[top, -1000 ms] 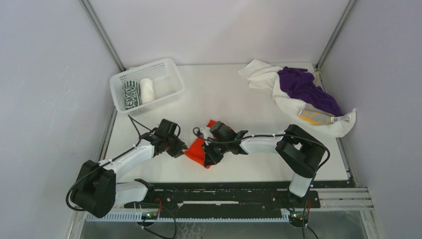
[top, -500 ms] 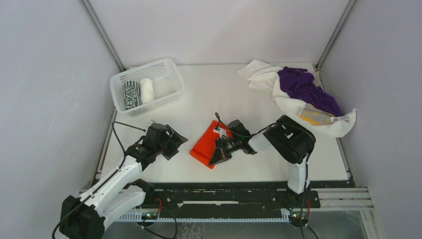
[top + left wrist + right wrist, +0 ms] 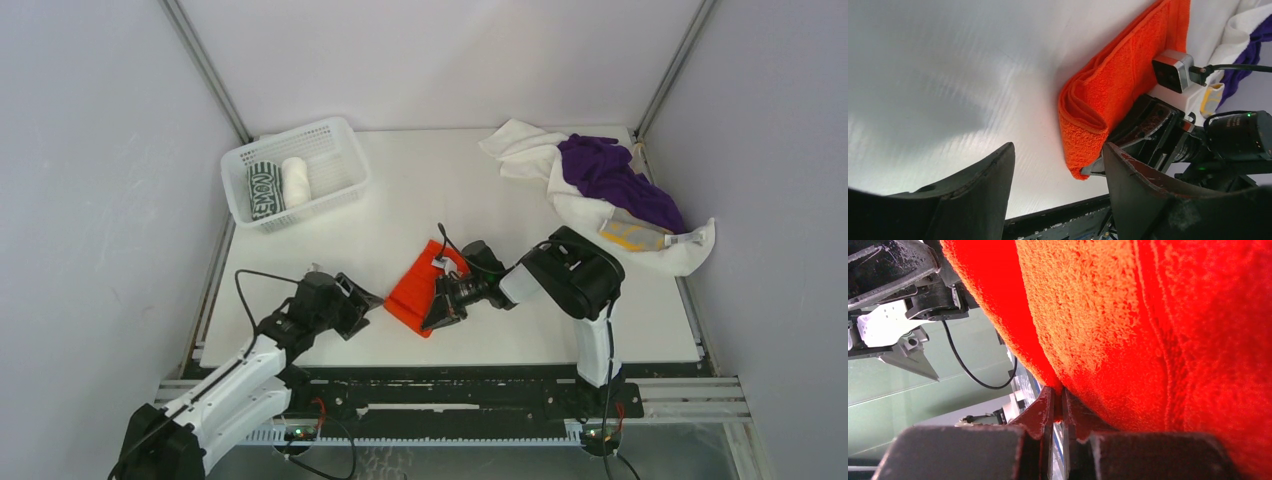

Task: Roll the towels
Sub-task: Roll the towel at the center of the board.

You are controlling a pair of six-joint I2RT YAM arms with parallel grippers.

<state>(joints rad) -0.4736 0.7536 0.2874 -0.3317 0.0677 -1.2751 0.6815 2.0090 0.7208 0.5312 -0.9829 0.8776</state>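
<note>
Your left gripper (image 3: 366, 300) stands wide open with nothing between its fingers; in its own wrist view (image 3: 1057, 167) bare table (image 3: 450, 190) and the near corner of the orange towel show through the gap. The orange towel (image 3: 412, 288) lies just to the right of this gripper, close but not touching it. It is folded into a long strip with several layers showing at the open end (image 3: 1118, 85).

Your right gripper (image 3: 438, 310) is closed tight on the near end of the orange towel. In the right wrist view its two fingers meet (image 3: 1058, 400), and the terry edge (image 3: 1148, 315) runs down into the pinch between them. The rest of the cloth lies flat on the table beyond and to the left of this gripper's tip. From the left wrist view you can see the right gripper (image 3: 1143, 130) low against the towel's right side.

Far beyond your left gripper and slightly to its left sits the white mesh basket (image 3: 335, 140). It holds two rolled towels side by side, the green-and-white towel (image 3: 263, 190) and the white rolled towel (image 3: 296, 180).

Well beyond your right gripper and to its right, a loose heap lies at the far corner of the table. The white towel (image 3: 520, 145) is underneath, the purple towel (image 3: 610, 175) is draped over it, and the yellow-and-grey towel (image 3: 630, 235) is at the near edge of the heap.
</note>
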